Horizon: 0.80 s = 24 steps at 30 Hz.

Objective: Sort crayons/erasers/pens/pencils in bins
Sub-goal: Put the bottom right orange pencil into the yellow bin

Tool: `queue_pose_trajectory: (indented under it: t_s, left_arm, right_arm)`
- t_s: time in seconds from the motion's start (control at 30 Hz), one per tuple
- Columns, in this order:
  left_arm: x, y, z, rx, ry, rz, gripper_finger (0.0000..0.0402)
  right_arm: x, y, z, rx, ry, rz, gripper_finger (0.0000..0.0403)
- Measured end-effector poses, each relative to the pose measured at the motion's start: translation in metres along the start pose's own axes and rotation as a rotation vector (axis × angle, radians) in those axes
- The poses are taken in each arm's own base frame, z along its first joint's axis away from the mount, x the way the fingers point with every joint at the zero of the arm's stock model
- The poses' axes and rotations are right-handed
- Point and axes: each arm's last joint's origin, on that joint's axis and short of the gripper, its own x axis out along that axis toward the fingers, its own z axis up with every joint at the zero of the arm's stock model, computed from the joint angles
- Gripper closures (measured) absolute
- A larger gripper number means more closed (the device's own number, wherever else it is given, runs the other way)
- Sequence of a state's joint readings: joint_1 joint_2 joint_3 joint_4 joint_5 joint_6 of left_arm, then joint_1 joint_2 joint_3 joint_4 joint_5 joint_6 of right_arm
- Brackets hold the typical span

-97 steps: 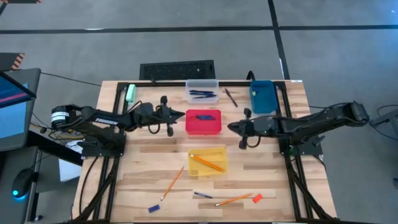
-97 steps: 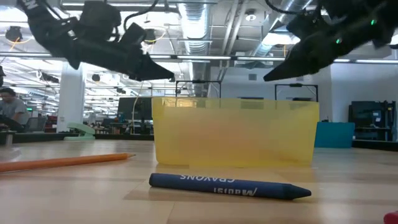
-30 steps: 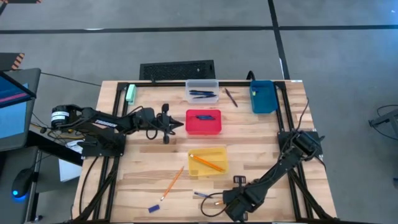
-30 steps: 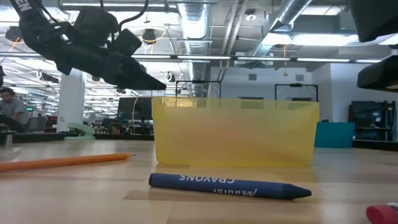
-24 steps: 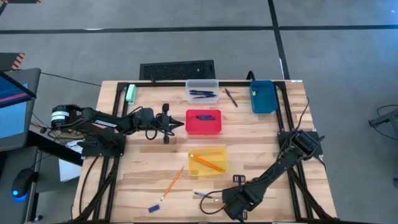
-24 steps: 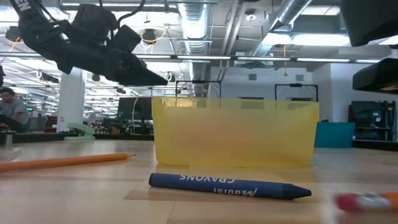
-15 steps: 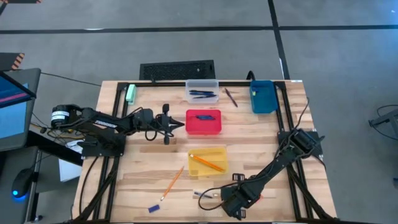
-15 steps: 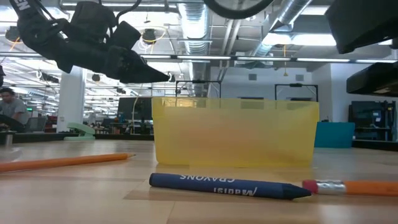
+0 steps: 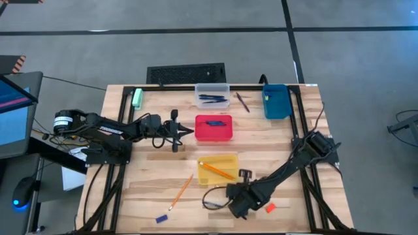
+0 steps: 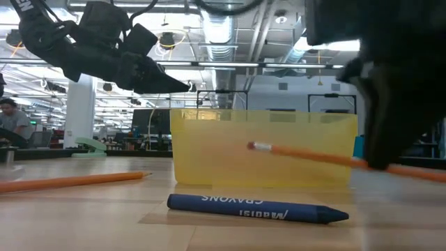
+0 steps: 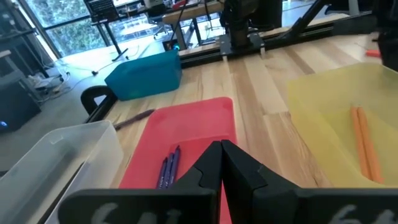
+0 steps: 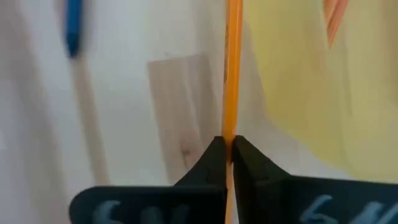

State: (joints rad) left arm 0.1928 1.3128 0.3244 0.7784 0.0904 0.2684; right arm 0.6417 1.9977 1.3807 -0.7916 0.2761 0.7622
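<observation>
The left gripper (image 9: 186,128) is parked up by the bench's left side, just beside the red bin (image 9: 213,128), fingers pressed together with nothing in them, probably just kept out of the way. A loose pencil (image 9: 181,191) is lying near the front edge, left of centre, with a small blue eraser (image 9: 160,218) closer to the front-left corner, both not yet sorted.

In the middle, the yellow bin (image 9: 219,169) already has a pencil in it, so that's clearly where pencils are meant to go. The clear bin (image 9: 212,96) at the back edge holds dark pens, and a stray pen (image 9: 242,102) is left on the wood between it and the blue bin (image 9: 275,101).

Right of centre near the front edge, the right gripper (image 9: 234,194) is clamped tight on a pencil (image 12: 232,68), lifted off the bench and held just beside the yellow bin's front corner, pointing along the wall, presumably so it can be dropped in lengthwise. An orange-red eraser (image 9: 269,208) is sitting just to the right, near the front edge.
</observation>
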Motion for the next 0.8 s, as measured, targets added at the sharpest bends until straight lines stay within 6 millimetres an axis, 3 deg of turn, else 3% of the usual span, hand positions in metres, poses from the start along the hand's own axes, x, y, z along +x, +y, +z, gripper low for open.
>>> queue_pose_trajectory:
  t_s: [0.27, 0.47, 0.63, 0.8]
  left_arm:
    - [0.000, 0.000, -0.001, -0.001, 0.006, -0.001, 0.0401]
    - [0.000, 0.003, -0.003, 0.020, 0.048, 0.093, 0.0401]
    - [-0.001, 0.009, -0.004, 0.009, 0.043, 0.112, 0.0401]
    - [-0.002, 0.015, -0.003, -0.001, 0.021, 0.143, 0.0401]
  right_arm:
    - [-0.024, -0.019, 0.010, -0.029, -0.004, 0.018, 0.0390]
    - [-0.067, -0.039, 0.021, -0.043, -0.156, 0.033, 0.0391]
    - [-0.096, -0.067, 0.047, 0.072, -0.342, 0.083, 0.0390]
    - [-0.099, -0.096, 0.074, 0.250, -0.465, 0.104, 0.0390]
